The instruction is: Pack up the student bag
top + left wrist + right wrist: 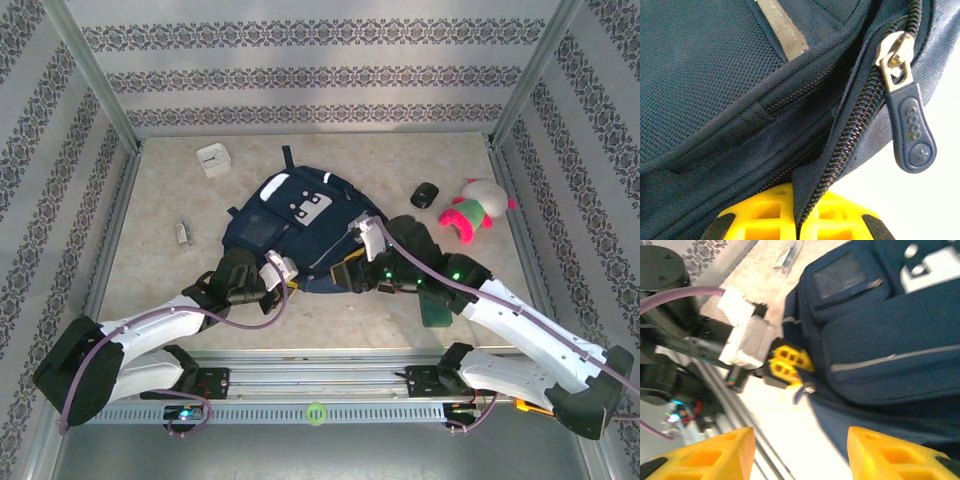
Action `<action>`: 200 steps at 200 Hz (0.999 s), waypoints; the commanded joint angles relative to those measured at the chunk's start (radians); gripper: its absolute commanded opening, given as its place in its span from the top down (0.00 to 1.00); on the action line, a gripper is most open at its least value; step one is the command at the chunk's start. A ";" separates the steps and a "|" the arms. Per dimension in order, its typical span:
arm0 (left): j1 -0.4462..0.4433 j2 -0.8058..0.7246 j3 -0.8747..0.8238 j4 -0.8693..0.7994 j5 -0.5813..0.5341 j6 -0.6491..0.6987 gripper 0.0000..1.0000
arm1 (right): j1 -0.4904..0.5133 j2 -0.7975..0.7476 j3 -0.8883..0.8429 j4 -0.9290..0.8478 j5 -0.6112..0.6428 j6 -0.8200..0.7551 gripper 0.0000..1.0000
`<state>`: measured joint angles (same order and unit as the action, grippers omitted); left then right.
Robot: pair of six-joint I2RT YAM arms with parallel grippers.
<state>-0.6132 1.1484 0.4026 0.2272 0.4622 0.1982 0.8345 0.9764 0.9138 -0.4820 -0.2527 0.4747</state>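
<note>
The student bag (300,225), navy with a grey-white patch, lies flat mid-table. My left gripper (288,276) is at its near edge. In the left wrist view its yellow jaws (799,217) are shut on the bag's fabric edge (812,165) along the zipper teeth, and a blue zipper pull (910,130) hangs just beyond. My right gripper (350,272) hovers at the bag's near right edge. It is open (800,460), with bare table between its yellow fingertips (715,455). The bag (880,340) and the left gripper's fingers (787,362) lie ahead of it.
A white box (213,159) stands at the back left and a small metallic item (182,233) lies at the left. A black oval object (424,194) and a pink, green and white plush toy (475,212) lie right of the bag. A dark green flat thing (437,305) sits under the right arm.
</note>
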 commanded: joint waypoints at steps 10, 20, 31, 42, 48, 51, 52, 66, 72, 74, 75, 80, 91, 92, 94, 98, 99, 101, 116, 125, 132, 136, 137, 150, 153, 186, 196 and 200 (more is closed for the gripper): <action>0.001 -0.010 0.023 0.107 0.087 -0.051 1.00 | 0.104 0.003 -0.096 0.165 0.142 0.543 0.54; 0.001 -0.009 0.028 0.099 0.085 -0.052 1.00 | 0.133 0.012 -0.121 0.206 0.154 0.591 0.54; 0.000 -0.010 0.031 0.094 0.085 -0.052 1.00 | 0.156 0.030 -0.143 0.238 0.167 0.637 0.54; 0.001 -0.009 0.034 0.093 0.086 -0.054 1.00 | 0.168 0.049 -0.168 0.280 0.170 0.684 0.55; 0.001 -0.008 0.036 0.093 0.086 -0.055 1.00 | 0.173 0.059 -0.185 0.305 0.172 0.713 0.55; 0.001 -0.007 0.036 0.093 0.088 -0.057 1.00 | 0.175 0.066 -0.192 0.318 0.172 0.721 0.55; 0.001 -0.008 0.037 0.093 0.088 -0.057 1.00 | 0.176 0.067 -0.194 0.320 0.172 0.725 0.55; 0.000 -0.008 0.039 0.093 0.092 -0.063 1.00 | 0.185 0.096 -0.208 0.353 0.180 0.759 0.56; 0.001 -0.008 0.040 0.093 0.090 -0.065 1.00 | 0.188 0.109 -0.207 0.354 0.188 0.772 0.56; 0.001 -0.007 0.042 0.093 0.091 -0.066 1.00 | 0.190 0.114 -0.207 0.354 0.190 0.775 0.55; 0.001 -0.007 0.042 0.093 0.090 -0.067 1.00 | 0.191 0.116 -0.207 0.355 0.193 0.776 0.55; 0.001 -0.008 0.042 0.094 0.091 -0.068 1.00 | 0.195 0.125 -0.205 0.356 0.200 0.780 0.55; 0.001 -0.007 0.044 0.095 0.092 -0.069 1.00 | 0.205 0.149 -0.198 0.357 0.207 0.779 0.54; 0.001 -0.008 0.043 0.095 0.091 -0.069 1.00 | 0.205 0.151 -0.197 0.357 0.208 0.779 0.54; 0.001 -0.007 0.044 0.096 0.091 -0.072 1.00 | 0.207 0.156 -0.195 0.357 0.208 0.779 0.54; 0.001 -0.007 0.044 0.096 0.091 -0.070 1.00 | 0.209 0.165 -0.191 0.358 0.209 0.779 0.54; 0.001 -0.007 0.045 0.096 0.091 -0.069 1.00 | 0.210 0.168 -0.190 0.358 0.208 0.779 0.54; 0.001 -0.008 0.045 0.096 0.091 -0.069 1.00 | 0.212 0.171 -0.187 0.359 0.208 0.778 0.54; 0.001 -0.005 0.049 0.095 0.093 -0.069 1.00 | 0.218 0.214 -0.163 0.344 0.209 0.766 0.54; 0.001 -0.002 0.053 0.095 0.098 -0.069 1.00 | 0.218 0.238 -0.147 0.335 0.213 0.761 0.54; 0.001 0.000 0.053 0.095 0.103 -0.071 1.00 | 0.218 0.256 -0.136 0.328 0.221 0.756 0.55; 0.000 0.000 0.056 0.094 0.106 -0.071 1.00 | 0.218 0.267 -0.131 0.320 0.227 0.754 0.55; 0.001 0.000 0.056 0.095 0.106 -0.071 1.00 | 0.218 0.270 -0.130 0.317 0.230 0.754 0.55; 0.001 -0.001 0.058 0.098 0.115 -0.077 1.00 | 0.217 0.298 -0.113 0.306 0.251 0.746 0.56; 0.001 0.000 0.058 0.100 0.118 -0.077 1.00 | 0.218 0.304 -0.109 0.306 0.254 0.740 0.56; 0.001 0.001 0.055 0.102 0.137 -0.089 1.00 | 0.216 0.364 -0.049 0.231 0.318 0.713 0.50; 0.001 -0.001 0.054 0.104 0.139 -0.093 1.00 | 0.215 0.375 -0.036 0.175 0.353 0.712 0.50; 0.001 -0.001 0.055 0.104 0.140 -0.095 1.00 | 0.214 0.378 -0.033 0.146 0.373 0.712 0.51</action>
<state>-0.6132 1.1625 0.4099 0.2295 0.4797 0.1497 1.0454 1.3235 0.8318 -0.2173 -0.0059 1.2057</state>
